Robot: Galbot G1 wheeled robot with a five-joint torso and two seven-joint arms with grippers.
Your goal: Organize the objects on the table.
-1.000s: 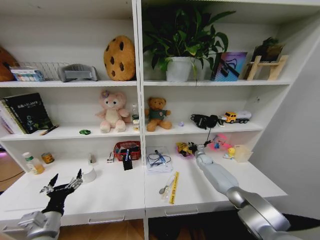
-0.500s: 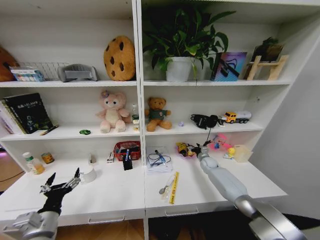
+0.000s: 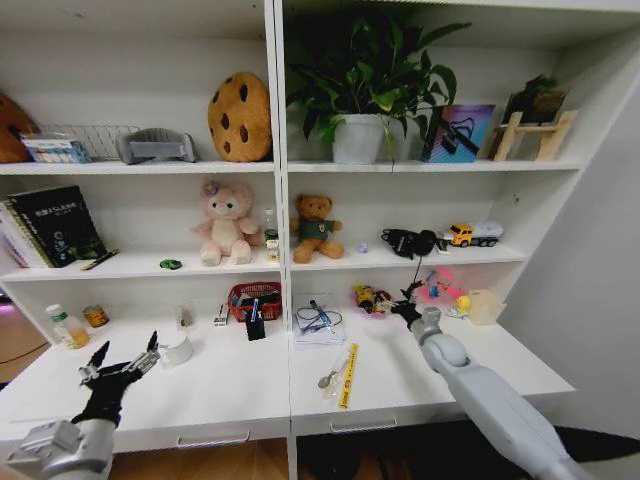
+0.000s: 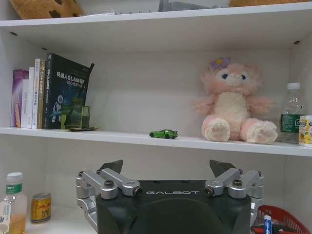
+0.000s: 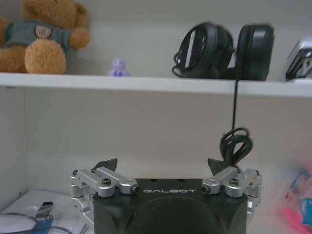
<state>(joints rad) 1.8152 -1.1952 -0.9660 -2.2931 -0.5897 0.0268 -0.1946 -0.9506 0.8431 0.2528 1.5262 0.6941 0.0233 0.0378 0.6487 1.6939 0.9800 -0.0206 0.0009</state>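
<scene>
My left gripper hovers open over the left front of the white table; the left wrist view shows its fingers spread with nothing between them. It faces a tiny green toy car on the shelf above, next to a pink plush. A yellow tin stands at the table's back left. My right gripper is open and empty, held above the table near the small toys at the back right. A blue pen lies on a notebook at the centre.
A red basket, a white mug, a bottle, a yellow ruler and a spoon sit on the table. Black headphones rest on the shelf with their cord hanging down. Shelves rise close behind the table.
My right arm has swung to the right, carrying its gripper a little right and higher. The left gripper has drifted slightly up. It stays open, and the right one has opened.
</scene>
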